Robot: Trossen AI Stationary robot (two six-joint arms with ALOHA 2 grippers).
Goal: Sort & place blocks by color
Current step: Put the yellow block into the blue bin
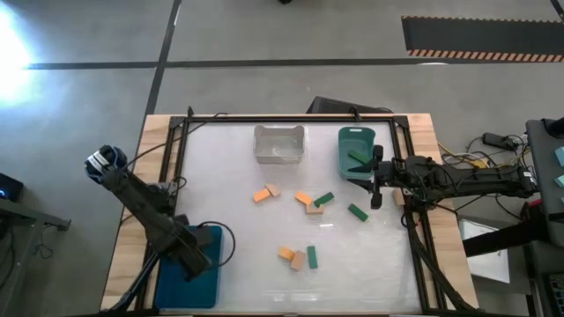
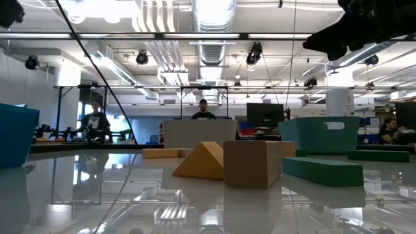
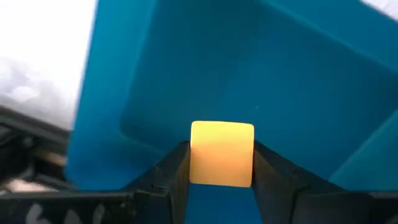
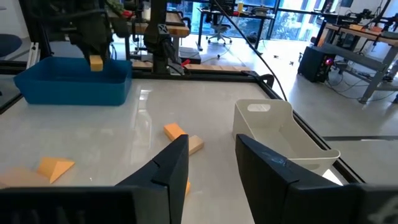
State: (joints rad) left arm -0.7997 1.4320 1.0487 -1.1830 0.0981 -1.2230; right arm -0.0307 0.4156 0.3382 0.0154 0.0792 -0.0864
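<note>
While the left end effector [image 3: 221, 168] hangs over the blue bin [image 1: 188, 280] at the near left corner of the table [image 1: 229, 220], it holds an orange block [image 3: 222, 154] clamped between its two dark fingers [image 3: 174, 177]. The block sits above the inside of the bin and is not touching the bottom. The left arm reaches in from the left edge of the table and bends down toward that bin.

The other blocks lie loose in the middle of the table. An orange block [image 1: 261, 195] touches a tan one [image 1: 274, 189]. Near them lie another orange [image 1: 303, 198], a tan [image 1: 314, 209] and a green bar [image 1: 323, 200]. One green bar [image 1: 357, 211] lies alone, closer to the right side. Nearer the front edge, an orange [image 1: 286, 254], a tan [image 1: 299, 261] and a green bar [image 1: 312, 257] lie together.

The right arm stretches in from the right edge, held level. The right end effector [image 4: 211, 165] is just beside the green bin [image 1: 357, 151], with its fingers apart and nothing between them. A green block [image 1: 357, 158] lies inside the green bin. The light grey-beige bin [image 1: 279, 144] stands at the far edge, beside the green one.
</note>
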